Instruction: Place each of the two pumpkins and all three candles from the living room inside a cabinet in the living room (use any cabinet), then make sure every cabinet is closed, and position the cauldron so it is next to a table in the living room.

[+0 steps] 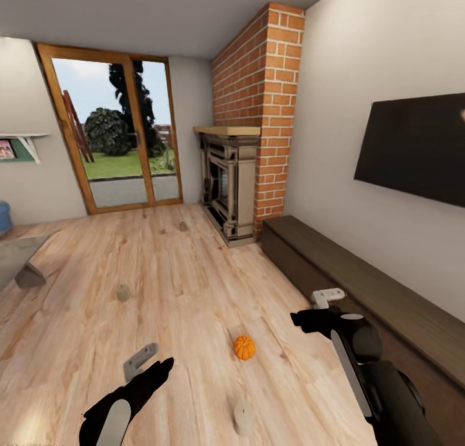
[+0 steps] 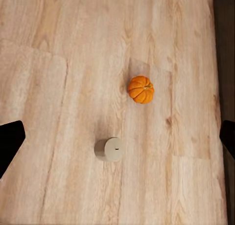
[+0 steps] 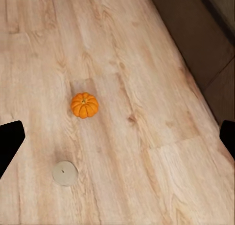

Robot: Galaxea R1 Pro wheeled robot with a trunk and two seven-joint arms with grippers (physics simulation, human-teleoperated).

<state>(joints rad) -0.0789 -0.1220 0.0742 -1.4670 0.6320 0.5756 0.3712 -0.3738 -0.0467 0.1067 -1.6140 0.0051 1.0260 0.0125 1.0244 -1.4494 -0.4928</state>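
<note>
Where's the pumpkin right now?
In the head view the pumpkin sits on the wood floor between the two arms, just beyond the nearest candle, with the long low cabinet off to its right.

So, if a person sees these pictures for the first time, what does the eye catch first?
Probably the orange pumpkin, alone on the pale wood floor between the two arms, with a tan candle standing nearer the robot. Next, the red brick chimney over the fireplace, and the black TV on the right wall above the long dark cabinet.
</note>
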